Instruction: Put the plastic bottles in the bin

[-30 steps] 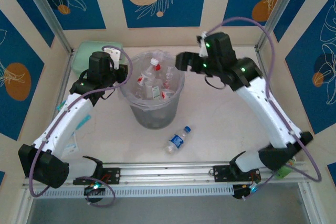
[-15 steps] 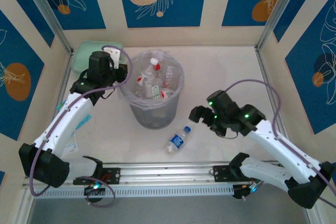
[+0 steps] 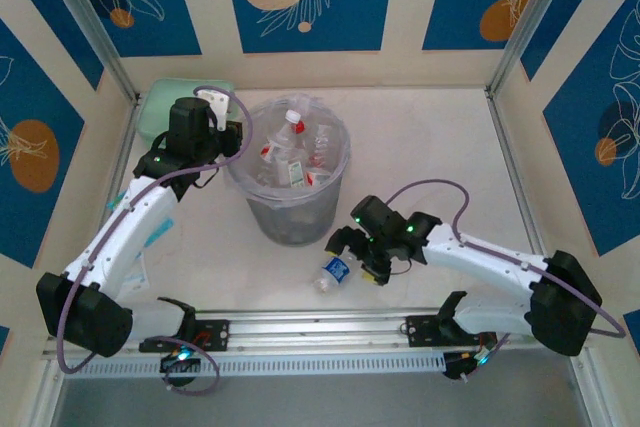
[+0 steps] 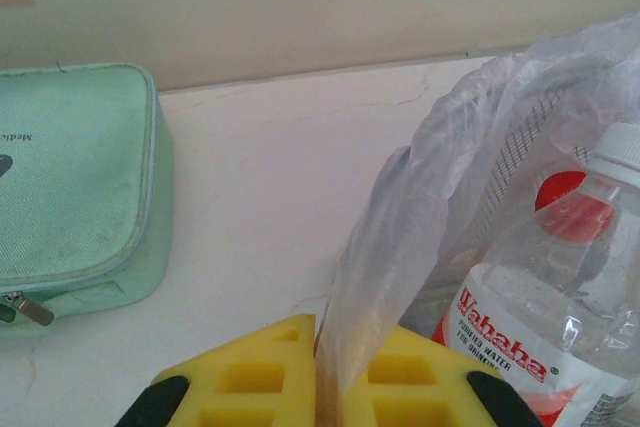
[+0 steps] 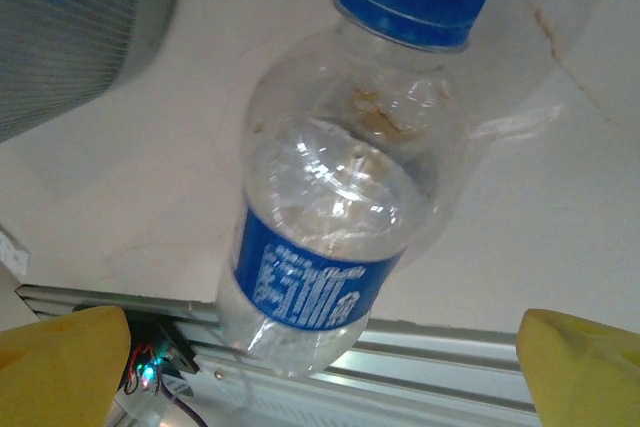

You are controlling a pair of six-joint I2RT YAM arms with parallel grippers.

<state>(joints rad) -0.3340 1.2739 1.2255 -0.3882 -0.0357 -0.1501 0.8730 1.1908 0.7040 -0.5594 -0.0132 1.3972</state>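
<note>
A mint-green pouch (image 4: 70, 177) lay near the bin (image 3: 290, 217), on its left. The left fingers (image 4: 325, 387) pinched the bin's clear bag liner (image 4: 420, 207) at the rim. Inside, a red-labelled bottle (image 4: 530, 347) read "Wahaha". A blue-capped bottle (image 5: 340, 207) lay on the bench (image 3: 440, 147) beside the front rail (image 3: 320, 327), between the widely spread right fingers (image 5: 320, 372). Open bench stretched away to the right.

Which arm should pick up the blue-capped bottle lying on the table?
Right. The right gripper, open, hangs directly over the bottle, jaws straddling it, while the left gripper is shut on the bag liner at the rim of the bin.
</note>
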